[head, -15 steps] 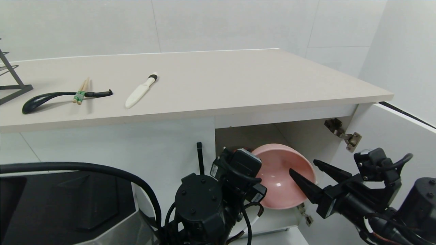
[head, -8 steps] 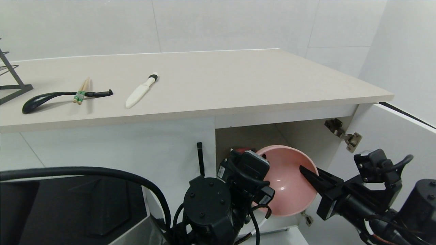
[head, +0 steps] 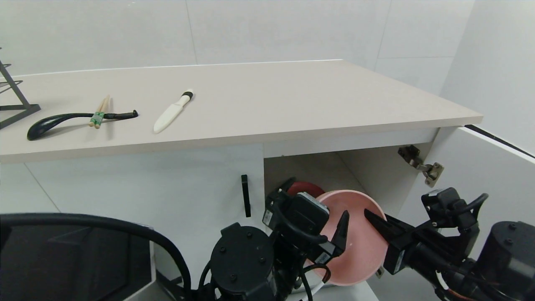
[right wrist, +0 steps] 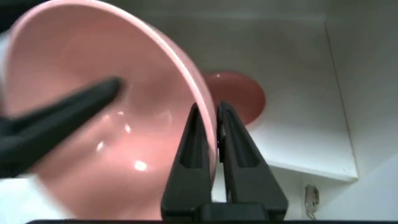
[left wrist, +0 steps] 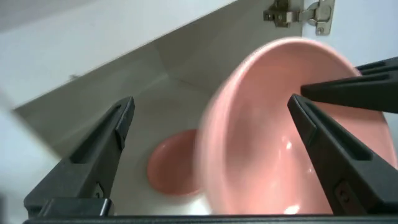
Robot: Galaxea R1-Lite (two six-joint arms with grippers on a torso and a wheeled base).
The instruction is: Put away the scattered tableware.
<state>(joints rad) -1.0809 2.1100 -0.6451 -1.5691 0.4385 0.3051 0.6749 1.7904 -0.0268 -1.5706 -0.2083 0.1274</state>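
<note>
A pink bowl [head: 360, 246] hangs tipped on its side in front of the open cabinet under the counter. My right gripper [head: 371, 216] is shut on the bowl's rim [right wrist: 198, 87], one finger inside and one outside. My left gripper [left wrist: 211, 106] stands wide open around the bowl's other side; one of its fingers [head: 343, 225] lies across the bowl's inside, and I cannot tell if it touches. A reddish plate [head: 304, 188] lies on the cabinet shelf behind. On the counter rest a black ladle [head: 62, 119], chopsticks [head: 99, 113] and a white knife [head: 172, 112].
The cabinet door [head: 476, 167] stands open to the right, its hinge [head: 420, 164] on the side wall. A closed door with a black handle [head: 245, 195] is to the left. A dark wire rack [head: 14, 104] sits at the counter's far left.
The bowl has come lower and nearer in the right gripper and tipped more on edge. The left gripper's finger now shows across the bowl, and more of the reddish plate behind it has come into view.
</note>
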